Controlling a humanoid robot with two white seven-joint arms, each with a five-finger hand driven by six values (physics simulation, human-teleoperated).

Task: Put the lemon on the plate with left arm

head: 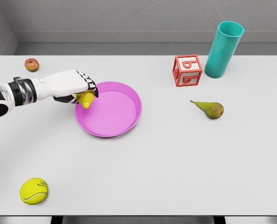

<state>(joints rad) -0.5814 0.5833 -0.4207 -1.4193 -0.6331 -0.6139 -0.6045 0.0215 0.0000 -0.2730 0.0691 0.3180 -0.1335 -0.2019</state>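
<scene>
White worktop [175,163] under grey walls carries everything. On it, the small yellow lemon [86,99] sits inside the curled fingers of the left hand [75,88], held right over the left rim of the round pink plate [111,109]. The plate's middle lies to the right of the hand, so I judge a short move rightward and then release is needed. The right arm is not visible.
</scene>
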